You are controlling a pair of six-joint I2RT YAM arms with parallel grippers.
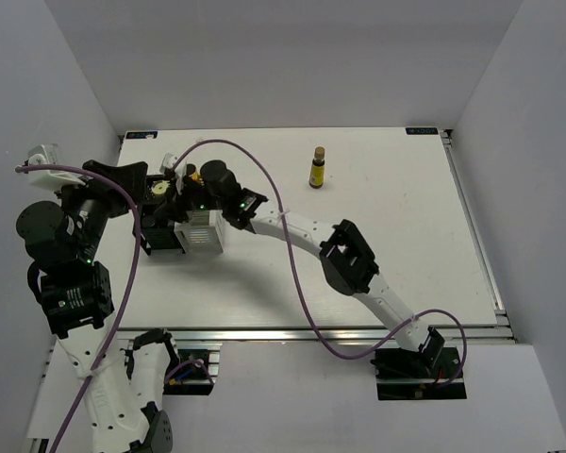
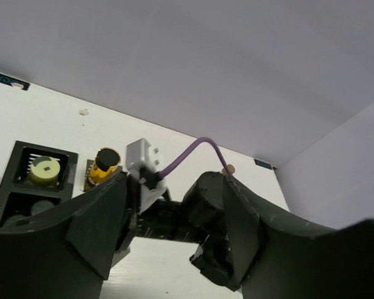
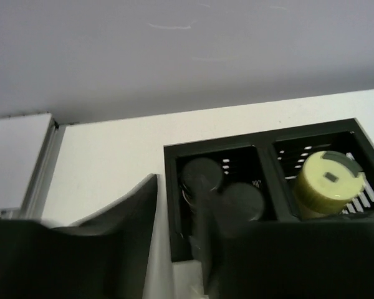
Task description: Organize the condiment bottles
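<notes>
Tan-capped bottle point(image 1: 317, 167) upright (label illegible), dark-capped bottles point(image 3: 199, 173) in stand point(image 3: 212, 149)

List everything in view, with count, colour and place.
Table: one, white, under everything.
Stand: one, black, with compartments, on the table's left part.
Box: one, white, slatted, beside the stand.
Dark-capped bottles: two, sharing one stand compartment.
Pale-capped bottle: one, pale yellow cap, in the next compartment.
Amber bottle: one, black cap, by the stand.
Lone bottle: one, yellow, tan cap, upright, far middle.
Cable: purple, looping above the stand.
Left arm, right arm: black and white, both reaching to the stand.
Left gripper: open.
</notes>
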